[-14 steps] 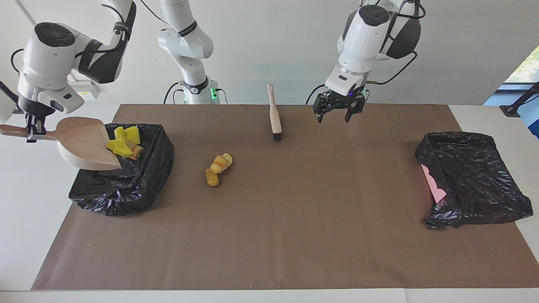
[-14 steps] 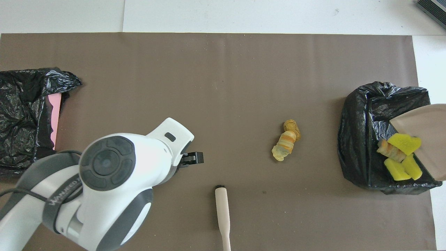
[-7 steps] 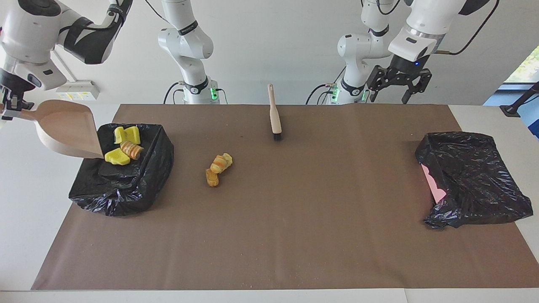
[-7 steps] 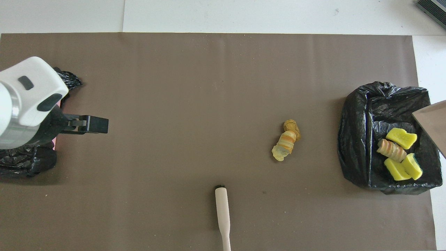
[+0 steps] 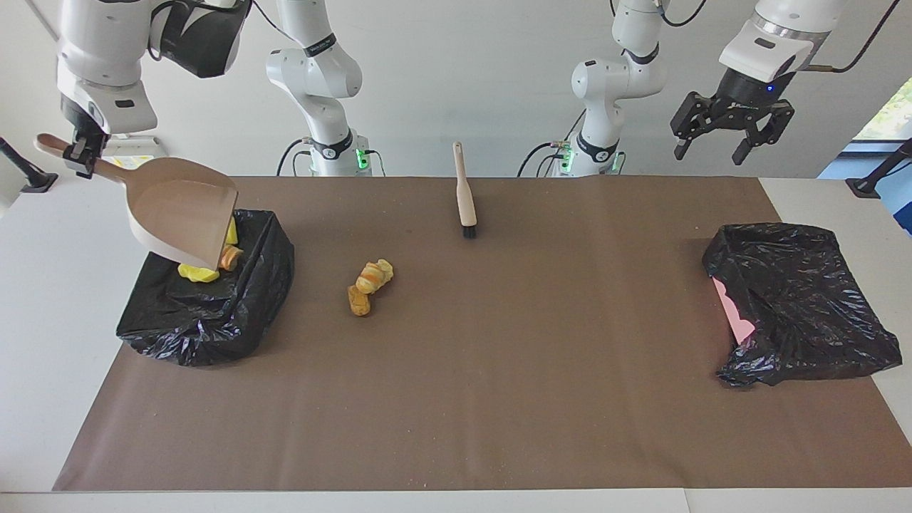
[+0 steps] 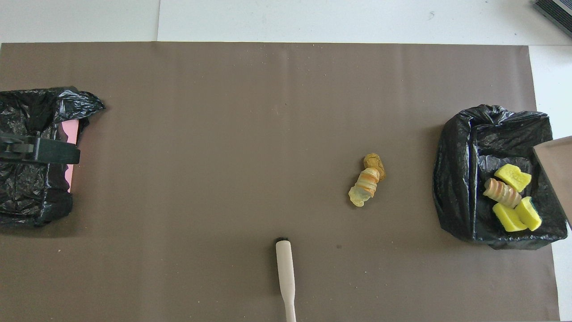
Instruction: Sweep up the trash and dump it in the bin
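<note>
Gripping the handle of a pale dustpan (image 5: 182,217), the right gripper (image 5: 77,153) hangs in the air at the right arm's end of the worktop (image 5: 43,285), its jaws closed on that handle. The pan tilts with its mouth downward over a bin lined with a black bag (image 5: 214,313); in the overhead view only a corner of the pan shows at the edge, over the bin (image 6: 456,179).

Four pieces of trash lie inside this bin: three bright yellow chunks (image 6: 514,176) and one striped tan roll (image 6: 501,192) among them. Two more pieces rest touching each other on the brown mat (image 5: 499,399), beside the bin toward the middle of the worktop: a striped orange-tan roll (image 5: 373,276) and a small brown lump (image 5: 358,301).

A hand brush (image 5: 464,189) with black bristles lies on the mat nearer the robots, its handle pointing toward them.

At the left arm's end sits a second black-bagged bin (image 5: 798,299) with a pink edge showing. The left gripper (image 5: 728,135) hangs high above that end, jaws spread wide and holding nothing.
</note>
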`<action>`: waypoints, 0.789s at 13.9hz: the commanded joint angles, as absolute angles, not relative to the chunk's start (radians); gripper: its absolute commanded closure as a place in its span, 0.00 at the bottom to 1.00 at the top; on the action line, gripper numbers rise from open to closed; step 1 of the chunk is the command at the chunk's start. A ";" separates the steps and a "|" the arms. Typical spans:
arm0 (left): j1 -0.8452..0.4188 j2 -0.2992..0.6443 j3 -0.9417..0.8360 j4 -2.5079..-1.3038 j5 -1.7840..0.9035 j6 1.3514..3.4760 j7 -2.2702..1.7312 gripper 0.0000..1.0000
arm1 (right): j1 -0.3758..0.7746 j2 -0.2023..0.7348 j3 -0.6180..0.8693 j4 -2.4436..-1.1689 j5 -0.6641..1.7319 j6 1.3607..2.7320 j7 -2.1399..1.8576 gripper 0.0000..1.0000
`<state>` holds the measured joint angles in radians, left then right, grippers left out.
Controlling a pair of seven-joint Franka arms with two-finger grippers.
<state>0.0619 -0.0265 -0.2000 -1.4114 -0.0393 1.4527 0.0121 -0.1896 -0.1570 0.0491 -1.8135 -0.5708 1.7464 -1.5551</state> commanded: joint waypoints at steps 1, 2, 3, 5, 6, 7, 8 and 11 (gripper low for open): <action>0.078 -0.011 -0.210 -1.373 -0.018 1.422 0.040 0.00 | -0.123 -0.198 0.052 -1.859 -0.488 1.720 -1.325 1.00; 0.080 -0.009 -0.200 -1.371 -0.018 1.422 0.054 0.00 | -0.079 -0.198 0.052 -1.856 -0.457 1.685 -1.224 1.00; 0.080 -0.009 -0.193 -1.371 -0.018 1.424 0.057 0.00 | -0.031 -0.198 0.052 -1.856 -0.425 1.657 -1.084 1.00; 0.084 -0.008 -0.192 -1.371 -0.018 1.428 0.058 0.00 | 0.062 -0.189 0.054 -1.855 -0.347 1.600 -0.794 1.00; 0.083 -0.008 -0.192 -1.371 -0.018 1.430 0.058 0.00 | 0.093 -0.181 0.054 -1.856 -0.307 1.598 -0.693 1.00; 0.084 -0.008 -0.192 -1.371 -0.018 1.428 0.058 0.00 | 0.118 -0.167 0.054 -1.855 -0.267 1.600 -0.599 1.00; 0.083 -0.005 -0.192 -1.370 -0.018 1.431 0.058 0.00 | 0.144 -0.149 0.054 -1.850 -0.241 1.601 -0.509 1.00; 0.060 0.026 -0.128 -1.335 -0.020 1.414 0.109 0.00 | 0.240 -0.071 0.054 -1.830 -0.144 1.617 -0.086 1.00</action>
